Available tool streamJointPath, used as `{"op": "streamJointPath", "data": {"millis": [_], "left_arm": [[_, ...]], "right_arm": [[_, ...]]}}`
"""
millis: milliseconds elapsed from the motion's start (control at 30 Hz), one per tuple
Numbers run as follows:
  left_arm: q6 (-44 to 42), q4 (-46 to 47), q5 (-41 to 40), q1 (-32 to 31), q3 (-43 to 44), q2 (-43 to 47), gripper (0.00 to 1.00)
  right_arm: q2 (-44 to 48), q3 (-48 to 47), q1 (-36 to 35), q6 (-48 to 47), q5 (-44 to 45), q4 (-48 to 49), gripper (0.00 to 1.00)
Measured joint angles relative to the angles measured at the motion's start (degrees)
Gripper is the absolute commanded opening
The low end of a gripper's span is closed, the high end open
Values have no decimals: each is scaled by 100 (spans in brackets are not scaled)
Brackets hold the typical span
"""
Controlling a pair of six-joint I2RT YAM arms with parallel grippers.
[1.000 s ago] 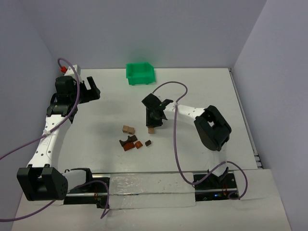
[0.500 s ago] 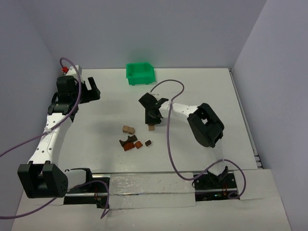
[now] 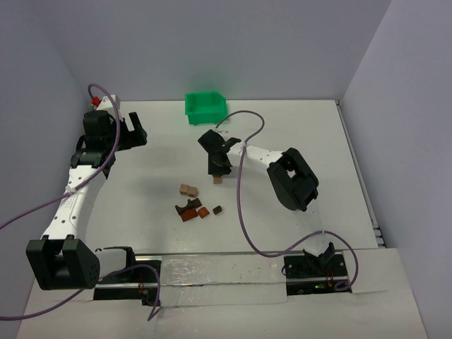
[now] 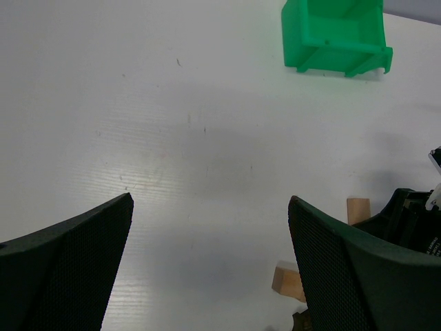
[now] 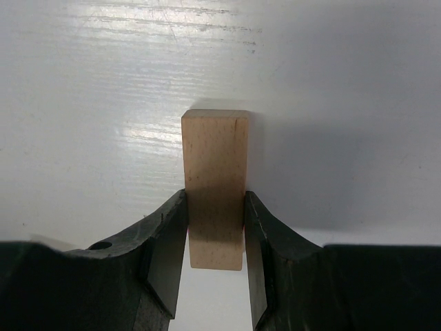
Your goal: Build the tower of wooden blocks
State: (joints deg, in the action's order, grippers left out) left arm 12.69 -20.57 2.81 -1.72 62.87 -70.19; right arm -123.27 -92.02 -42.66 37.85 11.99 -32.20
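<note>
the right pincer (image 3: 217,168) is clamped on a light tan bar (image 5: 215,165), just on the near side of the green bin (image 3: 206,107). the loose blocks (image 3: 192,209) lie scattered on the counter (image 3: 296,127), farther than the bar from the bin. the left pincer (image 4: 210,227), well left of the bin, gapes wide and empty.

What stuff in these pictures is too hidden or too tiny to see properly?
- Right wrist view: the right tool grips the tan bar, and its fingers hide the bar's lower sides.
- Top view: the block pile is too small to tell each shape.
- Left wrist view: a finger of the left tool covers part of a tan block; the top edge cuts off the green bin.
</note>
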Motion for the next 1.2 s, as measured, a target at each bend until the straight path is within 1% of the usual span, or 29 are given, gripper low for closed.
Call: {"op": "streamJointPath", "data": {"millis": [200, 400, 433, 500, 533, 567, 700, 733, 800, 933, 1033, 1133, 1200], "left_arm": [[0, 33, 0, 0, -8, -13, 99], [0, 36, -7, 0, -17, -18, 99], [0, 36, -13, 0, -17, -18, 99], [0, 36, -38, 0, -17, -18, 99], [0, 36, -56, 0, -17, -18, 99], [0, 36, -79, 0, -17, -18, 99], [0, 36, -140, 0, -17, -18, 99], [0, 36, -151, 0, -17, -18, 99], [0, 36, -162, 0, -17, -18, 99], [-6, 36, -196, 0, -17, -21, 99], [-38, 30, -166, 0, -17, -24, 99], [-104, 15, 83, 1, -16, -24, 99], [-117, -7, 273, 0, -13, -22, 99]], "right_arm": [[-88, -143, 19, -9, -2, -67, 12], [-111, -179, 24, -26, -21, -93, 24], [-112, -181, 28, -30, -32, -94, 27], [-113, -182, 37, -38, -56, -95, 41], [-113, -182, 41, -43, -68, -95, 42], [-113, -182, 44, -44, -83, -95, 48], [-115, -195, 44, -61, -124, -65, 65], [-115, -205, 44, -67, -151, -59, 66], [-124, -216, 44, -60, -173, -43, 77], [-126, -239, 44, -53, -199, -23, 82], [-115, -231, 43, -84, -250, -5, 92], [27, -45, 28, -232, -371, 37, 99], [159, 118, 16, -381, -462, 63, 100]]}}
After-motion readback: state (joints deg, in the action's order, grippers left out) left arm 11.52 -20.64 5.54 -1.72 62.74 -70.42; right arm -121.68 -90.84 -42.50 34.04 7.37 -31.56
